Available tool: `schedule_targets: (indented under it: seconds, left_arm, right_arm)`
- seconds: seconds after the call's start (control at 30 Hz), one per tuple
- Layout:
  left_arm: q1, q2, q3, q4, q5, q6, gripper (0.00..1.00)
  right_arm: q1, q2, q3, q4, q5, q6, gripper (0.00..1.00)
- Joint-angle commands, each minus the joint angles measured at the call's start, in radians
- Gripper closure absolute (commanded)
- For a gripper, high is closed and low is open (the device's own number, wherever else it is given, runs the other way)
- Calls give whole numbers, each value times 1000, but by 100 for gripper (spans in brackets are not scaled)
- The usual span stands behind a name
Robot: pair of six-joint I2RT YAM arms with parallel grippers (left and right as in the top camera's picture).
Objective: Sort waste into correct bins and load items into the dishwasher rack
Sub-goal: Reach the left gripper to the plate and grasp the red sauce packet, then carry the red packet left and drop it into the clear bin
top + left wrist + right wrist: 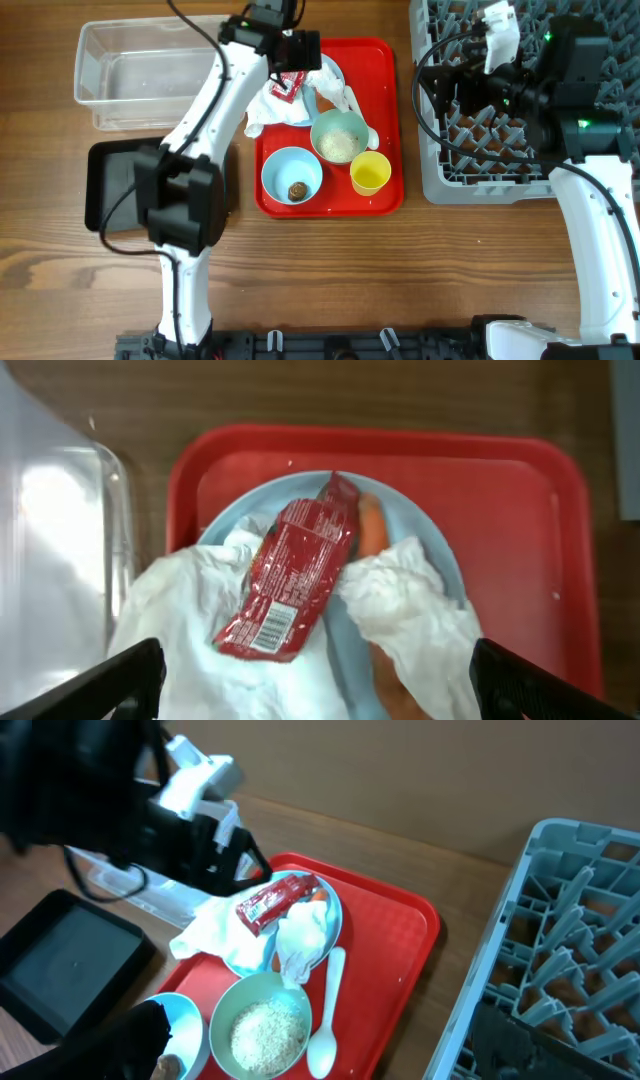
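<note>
Hovering wide open, your left gripper [315, 660] has the red wrapper [292, 582] lying between its fingers [120, 680], on the napkins [185, 615] over the blue plate [432, 545]; your right gripper [315, 1025] gapes above the rack [560, 920].

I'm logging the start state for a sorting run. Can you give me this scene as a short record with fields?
left tool: open, above the plate
right tool: open, over the rack
plate holds: red wrapper, napkins, carrot piece
green bowl: rice
blue bowl: brown lump
yellow cup: upright on red tray
spoon: on red tray, beside green bowl
clear tub: nothing seen inside
rack: no dishes seen in it
</note>
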Motion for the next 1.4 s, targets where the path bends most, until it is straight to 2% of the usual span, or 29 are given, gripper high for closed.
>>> schedule_targets:
  seconds: [0.0, 0.33, 0.43, 0.5, 0.6, 0.7, 0.77, 0.9, 1.0, 1.13, 1.37]
  left_arm:
    - [-4, 54, 6, 21, -23, -46, 4]
    - [-10, 208, 6, 21, -23, -38, 3]
    - [-12, 224, 6, 16, -23, -38, 4]
    - [-12, 225, 6, 17, -23, -39, 9]
    - [-12, 227, 2, 17, -23, -71, 22]
    - [-12, 227, -17, 34, -23, -95, 28]
    - [-12, 227, -29, 44, -23, -95, 37]
    - [-12, 256, -29, 43, -22, -151, 61]
    - [-13, 287, -29, 39, -15, -177, 96]
    - [-18, 257, -25, 31, -12, -176, 96]
    - [-18, 51, -24, 5, -13, -176, 96]
  right_arm:
    - [-2, 4, 21, -7, -19, -14, 0]
    - [-2, 4, 21, -34, 4, -14, 0]
    - [-2, 4, 21, -34, 4, -14, 0]
    - [-2, 4, 21, -34, 4, -14, 0]
    - [-2, 4, 21, -34, 4, -14, 0]
    - [-2, 4, 21, -34, 4, -14, 0]
    - [-2, 4, 21, -34, 4, -14, 0]
    - [-2, 4, 21, -34, 4, -14, 0]
    - [-2, 4, 21, -35, 3, -14, 0]
    - [-2, 4, 21, -37, 3, -14, 0]
    - [-2, 4, 21, -35, 3, -13, 0]
